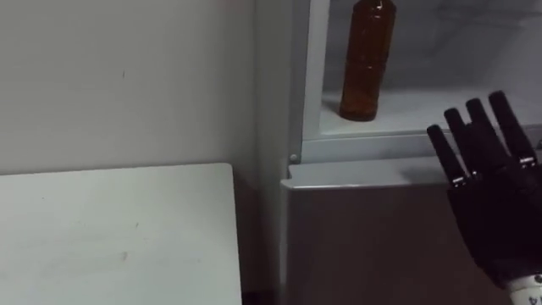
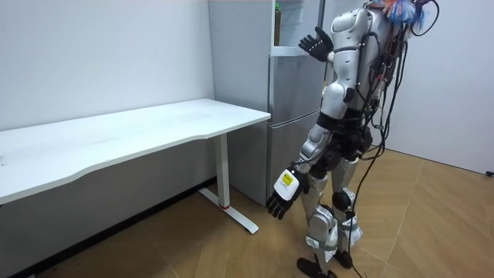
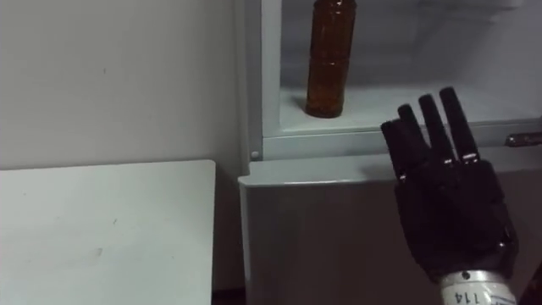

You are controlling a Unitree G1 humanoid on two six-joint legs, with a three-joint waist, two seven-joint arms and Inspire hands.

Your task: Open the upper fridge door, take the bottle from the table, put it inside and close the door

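An amber bottle (image 1: 367,59) stands upright on the white shelf (image 1: 406,119) inside the upper fridge compartment, near its left wall. My right hand (image 1: 495,203) is raised in front of the fridge, below and to the right of the bottle. Its fingers are straight and spread, apart from the bottle and holding nothing. In the room view I stand facing the fridge (image 2: 289,116), with the right hand (image 2: 316,42) lifted at shoulder height. My left hand (image 2: 282,197) hangs beside my thigh, fingers relaxed and empty.
The shut lower fridge door (image 1: 373,246) lies beneath the open compartment. A white table (image 1: 110,237) stands to the fridge's left against the wall, with a narrow gap between them. Wooden floor (image 2: 432,224) spreads behind me.
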